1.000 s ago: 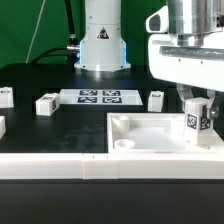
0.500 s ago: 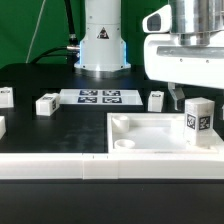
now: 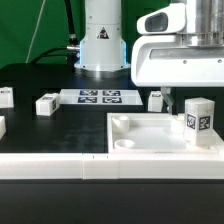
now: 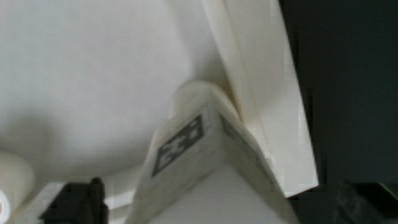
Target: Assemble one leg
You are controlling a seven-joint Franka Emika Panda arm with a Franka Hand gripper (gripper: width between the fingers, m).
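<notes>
Small white stubby leg block with black-and-white tag [image 3: 198, 118] upright at right edge of exterior frame, on right corner of large flat white panel [image 3: 150, 135] on black counter [image 3: 60, 128]. Long axis vertical. Dark fingers [image 3: 167, 97] spread, holding nothing, hanging on either side of block's top, apart from it. Just opened, letting go of block on panel.

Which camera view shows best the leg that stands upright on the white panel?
The exterior view: there the leg is seen whole, upright on the panel, with the tag on its face in plain sight. The wrist view shows the leg only from above, close and blurred, its tag at a slant.
</notes>
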